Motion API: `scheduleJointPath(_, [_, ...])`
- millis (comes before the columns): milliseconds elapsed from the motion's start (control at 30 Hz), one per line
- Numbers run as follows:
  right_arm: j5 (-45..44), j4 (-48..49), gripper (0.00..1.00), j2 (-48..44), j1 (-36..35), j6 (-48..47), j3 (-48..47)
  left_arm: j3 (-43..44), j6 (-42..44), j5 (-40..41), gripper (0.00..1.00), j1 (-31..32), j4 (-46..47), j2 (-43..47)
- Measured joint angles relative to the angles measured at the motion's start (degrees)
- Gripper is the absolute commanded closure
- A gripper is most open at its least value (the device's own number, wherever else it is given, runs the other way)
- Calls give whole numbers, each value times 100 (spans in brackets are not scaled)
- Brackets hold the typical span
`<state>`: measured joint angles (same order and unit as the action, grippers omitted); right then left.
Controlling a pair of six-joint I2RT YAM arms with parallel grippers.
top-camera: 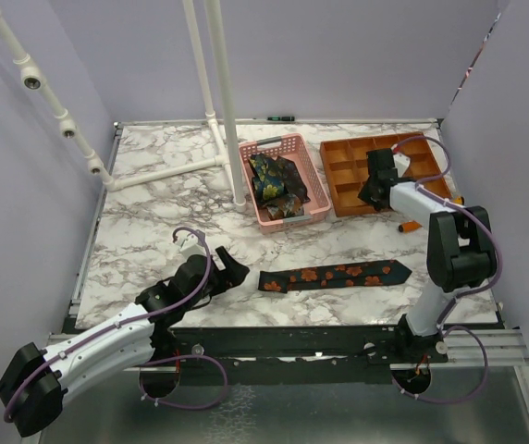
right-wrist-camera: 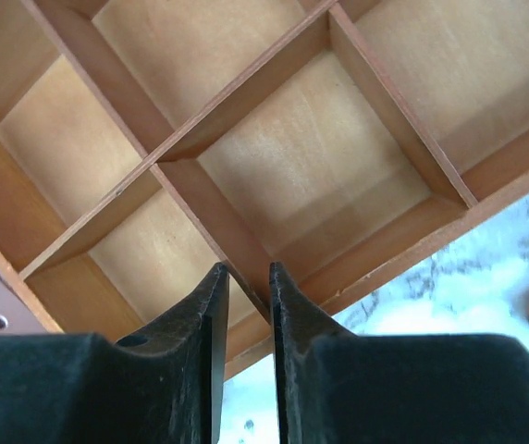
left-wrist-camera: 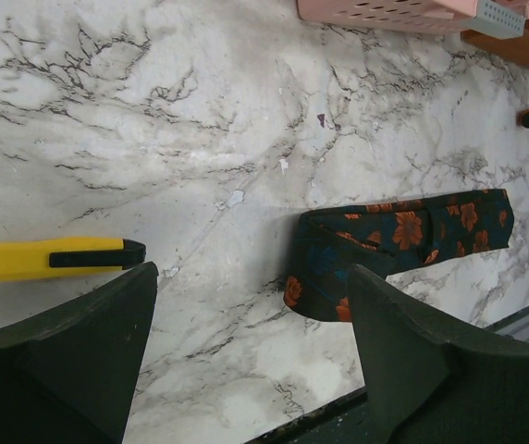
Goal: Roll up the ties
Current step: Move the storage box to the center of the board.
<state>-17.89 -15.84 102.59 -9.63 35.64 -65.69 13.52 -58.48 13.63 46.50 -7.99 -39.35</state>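
A dark tie with orange flowers (top-camera: 334,276) lies flat along the near part of the marble table, its left end folded over (left-wrist-camera: 403,236). My left gripper (top-camera: 232,268) hovers just left of that end, wide open, with nothing between its fingers (left-wrist-camera: 253,277). Several more patterned ties (top-camera: 274,180) are heaped in a pink basket (top-camera: 290,141). My right gripper (top-camera: 373,194) hangs over the near left corner of the orange compartment tray (top-camera: 343,171). Its jaws (right-wrist-camera: 243,268) stand a narrow gap apart, and a divider of the tray is between them. Below them are bare compartments.
A white pipe frame (top-camera: 227,102) stands at the back left of the table. An orange-handled screwdriver (top-camera: 411,225) lies beside the tray's near edge. A yellow bar with a black tip (left-wrist-camera: 52,259) shows left of my left fingers. Purple walls close in the sides.
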Motion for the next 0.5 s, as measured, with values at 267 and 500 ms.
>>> scheduleJointPath(267, [28,-9,91,-765,0,754,881,0,9,-79,16,0,162,-9])
scheduleJointPath(500, [339,107,95,-1458,7,1165,1657,0,2,-168,16,0,243,-33])
